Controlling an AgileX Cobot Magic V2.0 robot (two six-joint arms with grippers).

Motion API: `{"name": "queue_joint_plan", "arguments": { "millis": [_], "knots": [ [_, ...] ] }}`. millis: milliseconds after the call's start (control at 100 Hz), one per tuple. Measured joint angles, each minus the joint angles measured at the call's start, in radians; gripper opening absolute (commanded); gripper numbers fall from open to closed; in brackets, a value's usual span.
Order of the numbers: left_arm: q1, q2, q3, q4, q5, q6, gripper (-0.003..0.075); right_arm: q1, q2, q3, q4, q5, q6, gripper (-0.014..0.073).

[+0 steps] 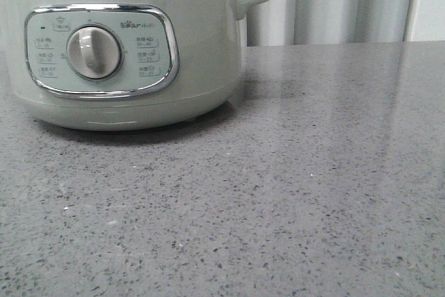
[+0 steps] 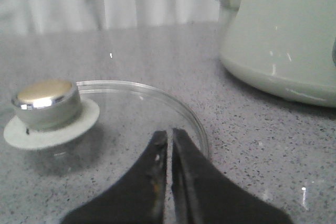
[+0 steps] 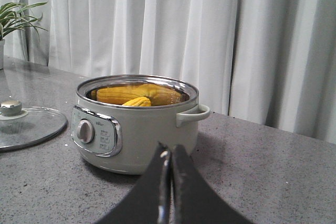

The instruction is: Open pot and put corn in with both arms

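Note:
The pale grey-green pot [image 1: 201, 53] stands at the left in the front view, its knob [image 1: 94, 52] facing me; it also shows in the right wrist view [image 3: 152, 129] and the left wrist view [image 2: 283, 40]. It has no lid on. The yellow corn [image 3: 137, 95] lies inside it, below the steel rim. The glass lid [image 2: 157, 108] with its chrome knob [image 2: 46, 103] lies flat on the counter beside the pot, also visible in the right wrist view [image 3: 31, 127]. My left gripper [image 2: 169, 135] is shut and empty above the lid's edge. My right gripper [image 3: 169, 153] is shut and empty, short of the pot.
The grey speckled counter [image 1: 313, 193] stretches to the right of the pot. White curtains [image 3: 220, 35] hang behind. A potted plant [image 3: 16, 17] stands at the far end of the counter beyond the lid.

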Motion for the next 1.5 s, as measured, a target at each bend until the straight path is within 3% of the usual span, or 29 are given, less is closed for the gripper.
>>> {"name": "queue_joint_plan", "arguments": {
  "millis": [200,1040,1160,1370,1500],
  "knots": [
    [0.000,-0.020,0.000,0.023,0.166,-0.093,-0.0018,0.000,0.000,0.002,0.001,0.000,0.000,-0.0062],
    [0.000,-0.020,0.000,0.002,0.175,-0.103,-0.0018,-0.010,0.000,0.016,0.001,0.002,0.000,-0.0062],
    [0.000,-0.020,0.000,0.002,0.175,-0.103,-0.0018,-0.099,0.000,0.079,-0.009,0.014,0.000,-0.0061],
    [0.000,-0.020,0.000,0.002,0.175,-0.105,-0.0018,-0.372,0.000,0.309,0.009,-0.054,0.000,-0.0062],
    [0.000,-0.020,0.000,0.002,0.175,-0.105,-0.0018,-0.472,0.000,0.388,0.015,-0.034,0.000,-0.0062]
  ]
}}
